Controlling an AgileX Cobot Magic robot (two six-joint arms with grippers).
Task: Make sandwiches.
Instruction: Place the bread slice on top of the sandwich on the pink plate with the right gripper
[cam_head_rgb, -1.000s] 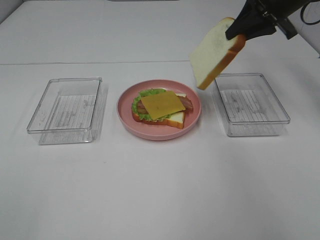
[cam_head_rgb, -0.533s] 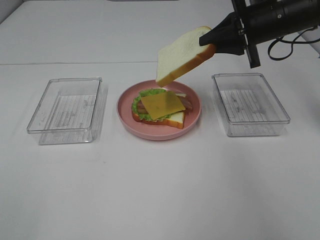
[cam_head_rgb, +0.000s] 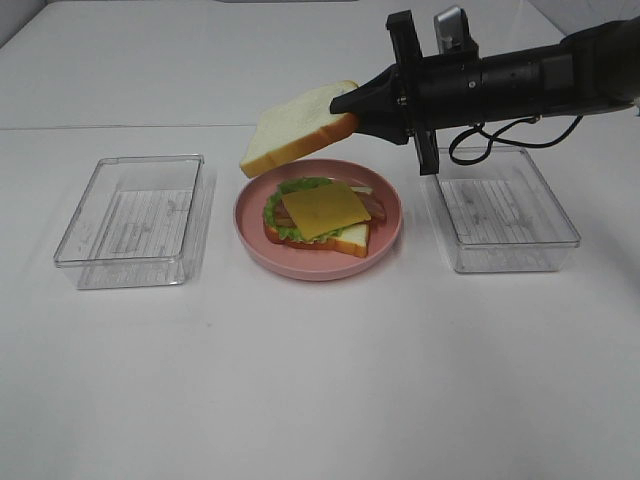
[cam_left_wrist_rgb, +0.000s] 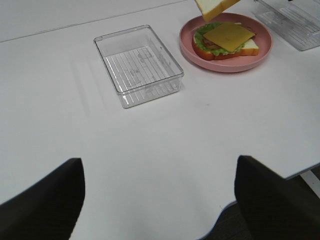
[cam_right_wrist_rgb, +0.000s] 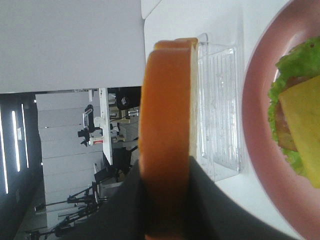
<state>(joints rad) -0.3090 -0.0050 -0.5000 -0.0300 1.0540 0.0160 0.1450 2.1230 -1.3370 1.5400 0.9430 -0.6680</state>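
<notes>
1. Right gripper (cam_head_rgb: 345, 103): clamped on the crust edge of a top bread slice (cam_head_rgb: 295, 127), reaching in from the right side of the exterior high view, arm lying almost level over the table (cam_head_rgb: 320, 380).
2. Held slice: sticking out from the jaws toward the left of that view, tilted, far edge drooping lower than the gripped edge; in the right wrist view, orange crust (cam_right_wrist_rgb: 165, 130) pinched between two dark fingers (cam_right_wrist_rgb: 131, 210).
3. Below and a little toward the camera from the slice: the open sandwich (cam_head_rgb: 322, 214), with a yellow cheese square (cam_head_rgb: 325, 208) on top, green lettuce (cam_head_rgb: 284, 214) and bacon showing round it, and a bottom slice underneath, all resting on a round pink plate (cam_head_rgb: 250, 235).
4. Key relation: held slice hanging above the far left rim of the plate, not yet centred on the cheese and not touching it; likely in need of shifting nearer the camera, slightly right, and levelling before being lowered.
5. Nearer arm: the right one, already over the plate.
6. Left gripper (cam_left_wrist_rgb: 159, 200): jaws wide apart and holding nothing, at the front left, on the camera's side of the table, well away from the plate.
7. Further out: a clear tray (cam_head_rgb: 130, 222) left of the plate and another clear tray (cam_head_rgb: 500, 210) right of it, under the right arm.
</notes>
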